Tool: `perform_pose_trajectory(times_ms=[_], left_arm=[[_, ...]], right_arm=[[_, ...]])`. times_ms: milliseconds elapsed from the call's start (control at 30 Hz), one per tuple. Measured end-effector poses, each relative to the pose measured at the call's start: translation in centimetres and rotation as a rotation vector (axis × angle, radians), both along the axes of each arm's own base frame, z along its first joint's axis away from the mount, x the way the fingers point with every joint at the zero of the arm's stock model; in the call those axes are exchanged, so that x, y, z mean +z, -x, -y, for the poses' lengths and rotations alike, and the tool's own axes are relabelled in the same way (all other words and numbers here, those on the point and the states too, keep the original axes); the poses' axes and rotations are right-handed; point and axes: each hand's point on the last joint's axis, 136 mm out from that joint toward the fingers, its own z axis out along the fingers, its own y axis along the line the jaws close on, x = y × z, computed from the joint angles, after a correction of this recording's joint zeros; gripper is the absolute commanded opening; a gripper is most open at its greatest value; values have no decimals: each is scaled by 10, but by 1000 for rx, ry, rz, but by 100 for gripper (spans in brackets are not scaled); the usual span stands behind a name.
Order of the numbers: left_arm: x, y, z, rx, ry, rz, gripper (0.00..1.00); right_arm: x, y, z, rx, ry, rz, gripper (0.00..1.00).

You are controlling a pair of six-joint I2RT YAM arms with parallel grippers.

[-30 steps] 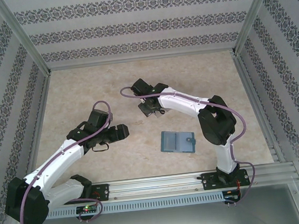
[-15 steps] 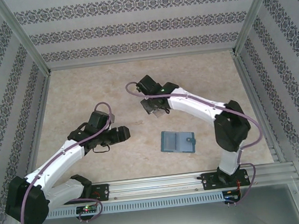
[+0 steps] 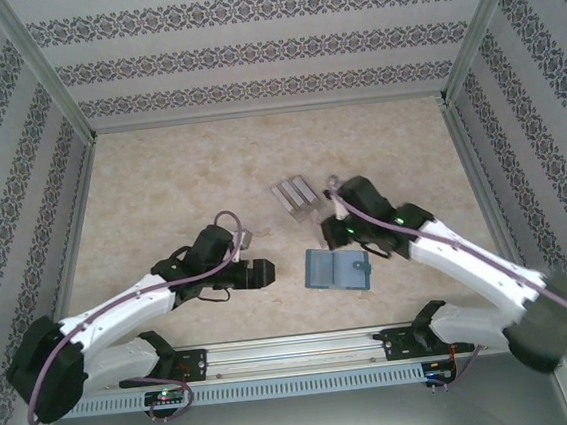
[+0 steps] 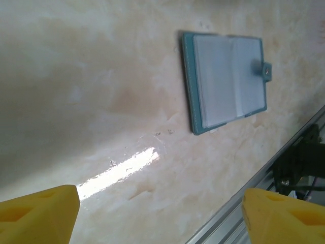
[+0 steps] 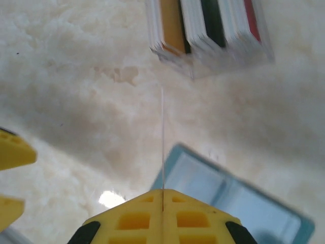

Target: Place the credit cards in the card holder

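Note:
The card holder (image 3: 337, 270) lies open and flat on the table, teal with a lighter inside and a snap tab; it also appears in the left wrist view (image 4: 228, 81) and the right wrist view (image 5: 228, 198). A stack of credit cards (image 3: 295, 195) stands on edge behind it, with yellow, dark and red edges (image 5: 208, 30). My right gripper (image 5: 162, 195) hovers over the card holder's far left corner, shut on one thin credit card (image 5: 162, 137) seen edge-on. My left gripper (image 4: 160, 213) is open with nothing between its fingers, just left of the card holder (image 3: 262, 274).
The aluminium rail (image 3: 307, 349) runs along the table's near edge, close to the card holder. Patterned walls (image 3: 24, 227) enclose the table on three sides. Bare marble surface (image 3: 159, 174) stretches at the far left.
My right arm has swung from the card stack toward the near side, carrying a card over the card holder and uncovering the stack. My left gripper has moved right, closer to the card holder.

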Motion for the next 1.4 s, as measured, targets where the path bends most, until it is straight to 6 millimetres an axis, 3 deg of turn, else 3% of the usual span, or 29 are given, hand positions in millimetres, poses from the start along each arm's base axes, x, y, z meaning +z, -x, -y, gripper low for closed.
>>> perform_pose_trajectory(times_ms=[67,233,367,433,533,700,900,1100,1400], left_arm=[[-9,2,7,-23,-17,-19,83],[-22,3,36,-90,-48,-66,82],[-16,1,67,-137,-29,-53,77],[-18,-3,73,-135,-27,-58,69],[-31,-4,77,-132,-47,-97,57],[-57,-4,80,-134,-92,-163,57],[-59,-6,83,-129,-94,-169,57],[-59,-8,84,-112,-93,-178,57],[-61,-9,83,-103,-108,-186,51]], right_arm=[[-8,14,14,-53,-88,-42,0],[-54,45,34,-142,-212,-217,0],[-74,52,40,-186,-273,-334,0],[-79,51,42,-207,-308,-368,0],[-87,52,44,-221,-336,-408,0],[-99,53,42,-222,-352,-476,0],[-101,50,47,-247,-388,-464,0],[-85,45,52,-256,-433,-381,0],[-112,59,45,-248,-440,-552,0]])
